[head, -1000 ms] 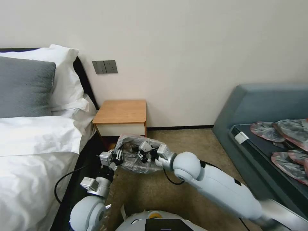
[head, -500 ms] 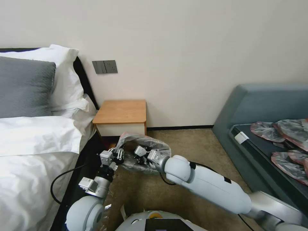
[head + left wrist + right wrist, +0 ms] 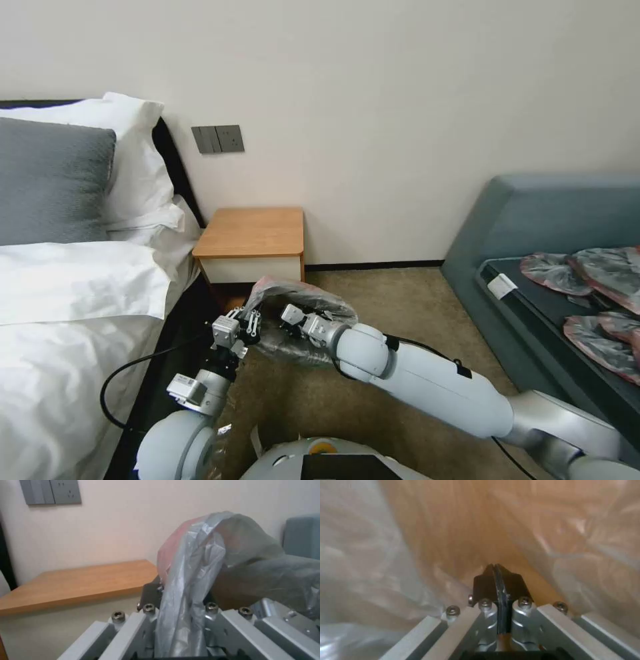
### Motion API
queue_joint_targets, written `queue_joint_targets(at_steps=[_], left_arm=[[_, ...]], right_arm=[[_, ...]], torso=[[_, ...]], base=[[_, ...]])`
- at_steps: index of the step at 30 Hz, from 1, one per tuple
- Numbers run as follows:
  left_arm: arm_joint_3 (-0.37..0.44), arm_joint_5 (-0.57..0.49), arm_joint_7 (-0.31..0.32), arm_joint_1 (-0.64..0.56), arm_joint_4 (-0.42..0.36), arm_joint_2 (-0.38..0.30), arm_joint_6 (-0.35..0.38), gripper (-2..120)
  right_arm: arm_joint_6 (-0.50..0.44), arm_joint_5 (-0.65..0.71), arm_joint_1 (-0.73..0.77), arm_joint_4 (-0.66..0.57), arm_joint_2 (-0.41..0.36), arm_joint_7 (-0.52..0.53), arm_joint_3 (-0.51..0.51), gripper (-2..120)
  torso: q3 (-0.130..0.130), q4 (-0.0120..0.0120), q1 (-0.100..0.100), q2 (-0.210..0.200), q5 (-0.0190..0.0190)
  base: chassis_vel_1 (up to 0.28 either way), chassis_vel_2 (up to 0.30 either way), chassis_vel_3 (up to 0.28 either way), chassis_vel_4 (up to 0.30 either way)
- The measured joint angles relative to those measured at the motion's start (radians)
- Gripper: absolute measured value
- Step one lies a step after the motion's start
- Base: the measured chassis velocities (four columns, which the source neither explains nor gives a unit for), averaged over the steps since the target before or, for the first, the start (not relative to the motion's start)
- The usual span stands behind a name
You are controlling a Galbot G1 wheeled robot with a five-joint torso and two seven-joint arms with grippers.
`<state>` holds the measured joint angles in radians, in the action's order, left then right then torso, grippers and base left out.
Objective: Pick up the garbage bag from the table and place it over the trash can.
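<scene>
Head view is showing, furthest left, a bed with one grey pillow (image 3: 50, 180) and white pillows (image 3: 137, 163) behind it, then one grey switch-and-socket panel (image 3: 218, 139) on the wall, well above both pincers; no writing on it is reading clearly. Moving right, the left gripper (image 3: 248, 325) is reaching up from below and clamping the left edge of the garbage bag (image 3: 300, 320), its fingers closed tight on a pinched fold of grey film. Left wrist view is showing that fold (image 3: 186, 605) running down between the fingers, with the bag's pinkish-red rim arching just above them and the table (image 3: 80, 585) lying beyond. One table (image 3: 252, 233) is standing just behind the bag, apart from it. Right of the left gripper, the right gripper (image 3: 288, 317) is sitting inside the single bag, and the right wrist view is showing its dark fingertips (image 3: 485, 585) pressed together, a sliver of film seeming to sit between them, with crinkly plastic (image 3: 386, 555) surrounding them. Furthest right, well apart from both pincers, a grey-blue sofa (image 3: 533, 220) is carrying several more crumpled bags (image 3: 587, 273), the count unclear, beside one small white tag (image 3: 502, 286) whose text is too small to read.
</scene>
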<state>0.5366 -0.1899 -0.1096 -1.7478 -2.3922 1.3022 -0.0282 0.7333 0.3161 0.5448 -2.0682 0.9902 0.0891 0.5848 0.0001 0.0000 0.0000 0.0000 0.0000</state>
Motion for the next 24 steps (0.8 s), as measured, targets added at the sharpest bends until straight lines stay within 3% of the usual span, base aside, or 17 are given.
queue_joint_targets(at_steps=[24], left_arm=[[-0.014, 0.037, -0.016, -0.009, 0.006, 0.013, -0.030, 8]], right_arm=[[0.000, -0.019, 0.014, 0.071, 0.033, 0.048, 0.009, 0]], torso=[[0.000, 0.0001, 0.000, 0.000, 0.0000]], base=[[0.000, 0.000, 0.000, 0.000]])
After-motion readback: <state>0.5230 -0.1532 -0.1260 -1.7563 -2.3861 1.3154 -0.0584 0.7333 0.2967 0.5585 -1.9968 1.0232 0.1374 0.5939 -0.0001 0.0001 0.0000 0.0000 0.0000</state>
